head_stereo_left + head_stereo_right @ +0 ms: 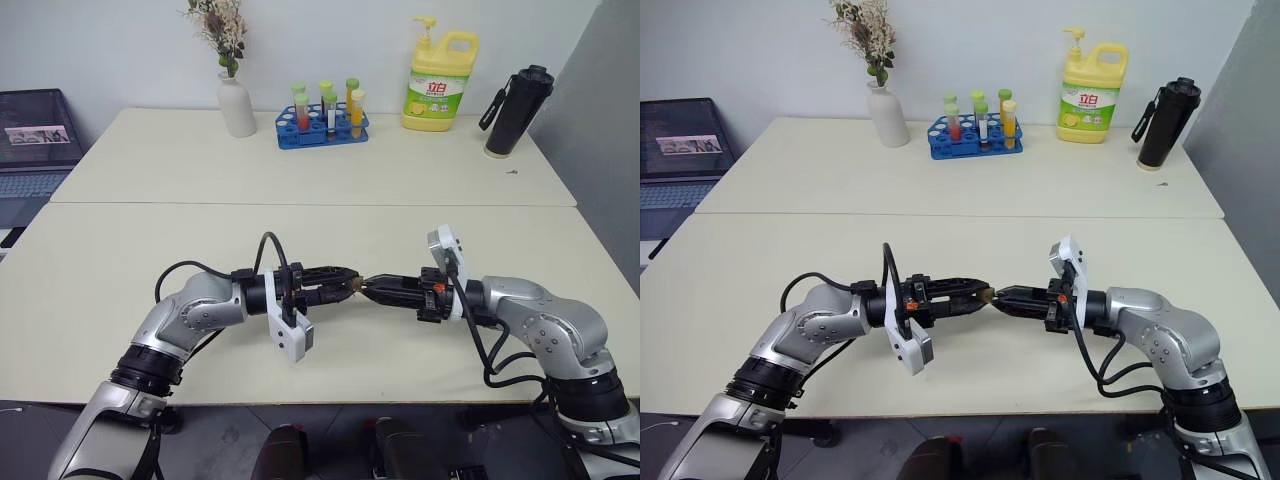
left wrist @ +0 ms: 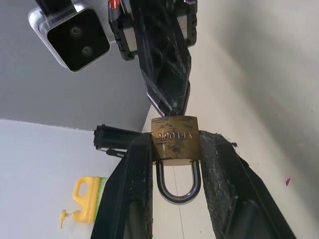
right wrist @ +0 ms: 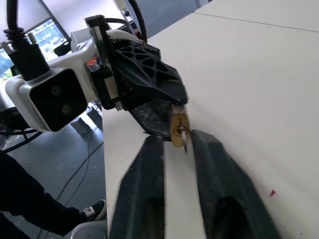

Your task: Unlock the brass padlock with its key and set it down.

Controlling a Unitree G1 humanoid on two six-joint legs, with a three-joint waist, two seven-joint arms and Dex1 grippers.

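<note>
- Brass: small golden rectangular padlock (image 2: 175,139) with thin silvery U-shackle sits pinched between the left gripper (image 1: 345,286) fingers, held above the cream matte tabletop (image 1: 300,170), shackle toward the left wrist, body end facing the right arm
- Right gripper (image 1: 372,289), black ribbed plastic fingers, still slightly apart and closing at the lock's keyway end; a small silvery bit at the lock face in the right wrist view looks like the key (image 3: 184,136), can't confirm
- Step: key insertion/turn, shackle looks seated
- Next: a wrist roll about the keyway axis, left grip holding firm, then pull the shackle free
</note>
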